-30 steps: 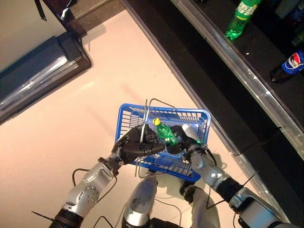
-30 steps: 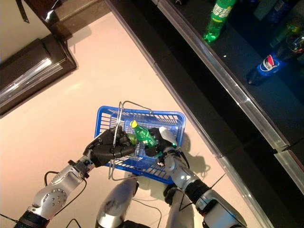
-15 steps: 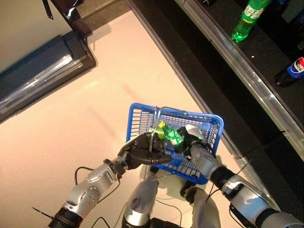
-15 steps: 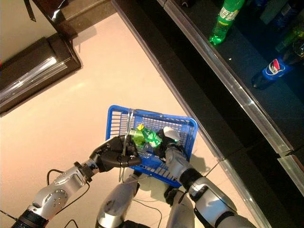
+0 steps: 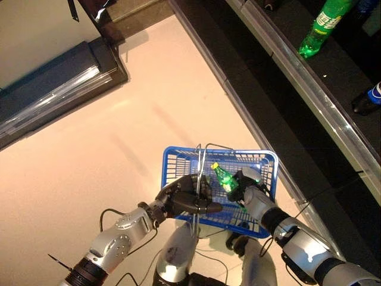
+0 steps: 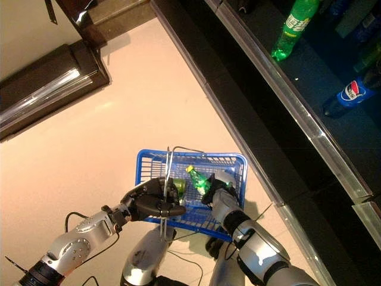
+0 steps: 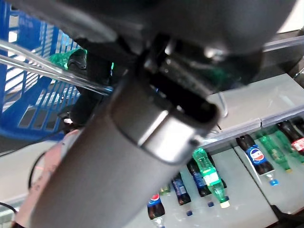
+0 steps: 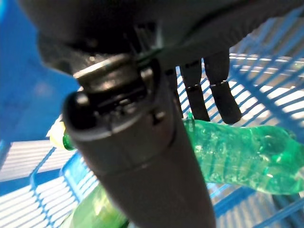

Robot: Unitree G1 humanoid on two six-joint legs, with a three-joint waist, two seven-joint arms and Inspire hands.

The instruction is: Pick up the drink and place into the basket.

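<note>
A blue plastic basket hangs just above the floor in front of me. My left hand is curled round its wire handles and carries it. Inside the basket, a green drink bottle with a yellow cap tilts cap-up towards the left. My right hand reaches into the basket's right side and holds the bottle's lower end between thumb and fingers; the bottle shows past them. A second green bottle lies on the basket's bottom, partly hidden under my left hand.
A dark shelf with a metal rail runs along the right, bearing a green bottle and a blue cola bottle. A dark low cabinet stands at the upper left. Pale floor lies between them. Several bottles stand in rows on the shelf.
The camera view has shifted. My right hand has carried the bottle a little lower inside the basket. My left hand keeps its hold on the handles.
</note>
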